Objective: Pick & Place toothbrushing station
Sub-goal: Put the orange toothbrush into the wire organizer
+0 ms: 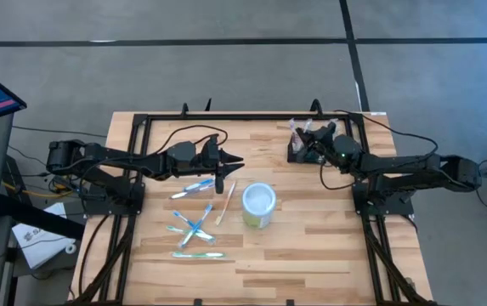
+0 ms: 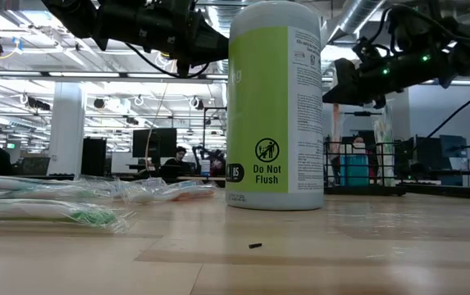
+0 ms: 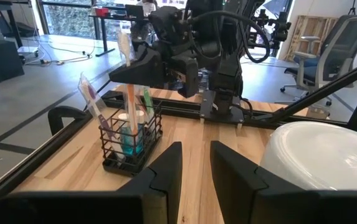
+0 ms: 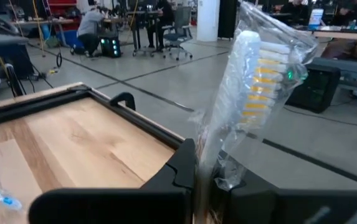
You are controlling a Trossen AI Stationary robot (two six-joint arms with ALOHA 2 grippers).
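Black mesh basket point(image 3: 130, 144) holds three toothbrushes point(image 3: 130, 102); one cup point(image 1: 258, 205).

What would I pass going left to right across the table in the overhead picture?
Left claw → loose wrapped toothbrushes → white-and-green wipes canister → black wire basket → right claw, gripping a wrapped toothbrush.

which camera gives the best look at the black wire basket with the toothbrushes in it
The left wrist view: the toothbrushing station stands in plain sight there, mesh walls and upright brushes clear, with the right gripper just above it. The high view shows it small at the table's far edge, partly under that arm. The low and right wrist views do not show it clearly.
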